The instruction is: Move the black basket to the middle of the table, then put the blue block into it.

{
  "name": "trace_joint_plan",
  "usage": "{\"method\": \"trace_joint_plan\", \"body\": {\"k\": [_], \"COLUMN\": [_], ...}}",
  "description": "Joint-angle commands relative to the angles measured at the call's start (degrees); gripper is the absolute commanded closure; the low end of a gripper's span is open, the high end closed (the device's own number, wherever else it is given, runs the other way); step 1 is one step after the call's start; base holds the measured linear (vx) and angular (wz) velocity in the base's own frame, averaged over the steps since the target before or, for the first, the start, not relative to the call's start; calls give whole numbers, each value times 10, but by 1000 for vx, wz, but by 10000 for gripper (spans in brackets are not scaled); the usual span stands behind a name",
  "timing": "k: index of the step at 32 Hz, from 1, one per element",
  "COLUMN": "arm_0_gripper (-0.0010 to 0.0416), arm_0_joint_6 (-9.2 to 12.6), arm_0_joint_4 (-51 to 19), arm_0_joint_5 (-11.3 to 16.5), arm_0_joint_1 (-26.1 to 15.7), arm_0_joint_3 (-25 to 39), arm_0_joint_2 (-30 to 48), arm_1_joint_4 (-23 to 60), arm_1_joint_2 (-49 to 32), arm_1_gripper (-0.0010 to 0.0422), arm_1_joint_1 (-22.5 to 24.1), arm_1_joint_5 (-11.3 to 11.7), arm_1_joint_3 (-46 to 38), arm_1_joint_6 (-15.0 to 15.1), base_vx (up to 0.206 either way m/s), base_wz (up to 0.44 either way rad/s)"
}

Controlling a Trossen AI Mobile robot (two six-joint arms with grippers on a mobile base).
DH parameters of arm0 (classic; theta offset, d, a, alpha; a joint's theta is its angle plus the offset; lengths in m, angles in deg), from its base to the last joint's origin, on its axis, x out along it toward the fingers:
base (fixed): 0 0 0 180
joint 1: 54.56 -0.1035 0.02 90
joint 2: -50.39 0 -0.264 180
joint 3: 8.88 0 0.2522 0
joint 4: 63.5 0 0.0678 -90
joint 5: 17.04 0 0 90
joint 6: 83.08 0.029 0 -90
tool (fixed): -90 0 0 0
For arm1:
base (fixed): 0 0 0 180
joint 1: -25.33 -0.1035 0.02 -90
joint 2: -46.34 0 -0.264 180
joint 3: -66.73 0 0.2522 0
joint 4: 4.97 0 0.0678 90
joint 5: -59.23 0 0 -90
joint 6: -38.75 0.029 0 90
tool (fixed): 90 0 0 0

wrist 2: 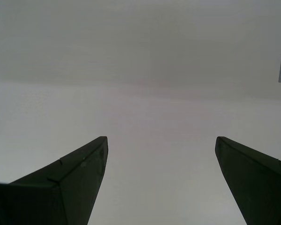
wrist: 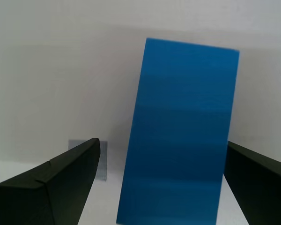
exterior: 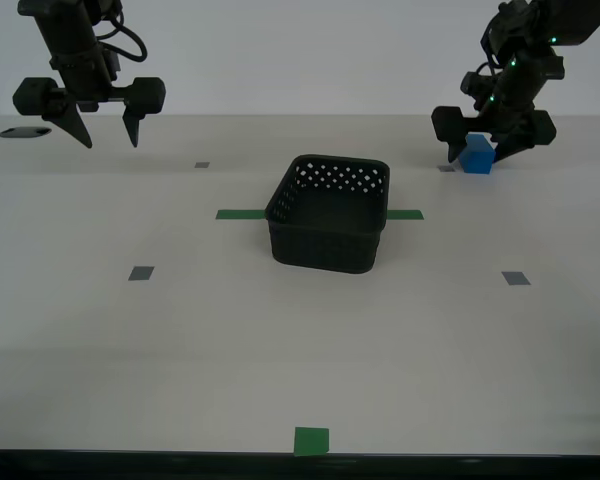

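The black basket [exterior: 330, 235] stands upright and empty near the middle of the off-white table [exterior: 180, 340], over the green tape strip. The blue block [exterior: 477, 157] sits on the table at the back, on the exterior view's right. My first gripper [exterior: 476, 158] is open and lowered around it. In the first wrist view the block [wrist: 182, 136] fills the gap of my first gripper [wrist: 162, 143], close to one finger and clear of the other. My second gripper [exterior: 109, 144] hangs open and empty above the back of the table on the exterior view's left. Its wrist view shows my second gripper [wrist 2: 160, 138] over bare tabletop.
A green tape strip [exterior: 240, 214] runs under the basket. A green square [exterior: 311, 440] lies at the front edge. Small grey squares [exterior: 141, 273] [exterior: 515, 278] [exterior: 202, 165] mark the table. A dark hole [exterior: 24, 131] sits at the back on the exterior view's left.
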Motion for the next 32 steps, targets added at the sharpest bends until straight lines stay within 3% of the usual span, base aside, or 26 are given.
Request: {"method": "trace_joint_plan", "body": {"k": [1,5,6,10,13,18,22,24,27,29,30,32], "arm_0_gripper": [78,142,171,270,398,405,407,407,407,407,407,407], "arm_0_joint_6": [4,17,28,33,37,36,32,32,31,31,32,32], "arm_0_joint_4": [6,5,3,2,1,-24,-78,-90,-133,-148,-164,-184], "arm_0_joint_5": [-1,-1,-1,-1,-1,5,36,36,36,45,66,67], "arm_0_joint_1": [-1,-2,-2,-1,-1,-2,-3,-4,-9,-13,-21,-42], "arm_0_joint_3": [1,1,1,1,1,1,1,1,1,1,1,1], "arm_0_joint_2": [-4,-4,-4,-4,-4,-26,-85,-104,-158,-182,-208,-235], "arm_1_joint_4": [-2,-6,-6,-6,-6,-7,-10,-11,-21,-31,-49,-70], "arm_1_joint_2": [0,0,0,0,0,0,-2,-2,-2,-1,-2,-2], "arm_1_gripper": [99,98,99,99,98,99,99,98,99,98,99,98], "arm_1_joint_1": [0,0,1,1,1,0,0,0,0,0,0,-1], "arm_1_joint_5": [-1,-1,-1,-1,-1,-1,-1,-1,-1,-1,-1,0], "arm_1_joint_3": [0,0,0,0,0,0,0,2,23,38,64,101], "arm_1_joint_6": [-1,-1,0,0,0,0,1,2,4,4,4,4], "base_vx": [0,0,0,0,0,0,0,0,0,0,0,0], "base_wz": [0,0,0,0,0,0,0,0,0,0,0,0]}}
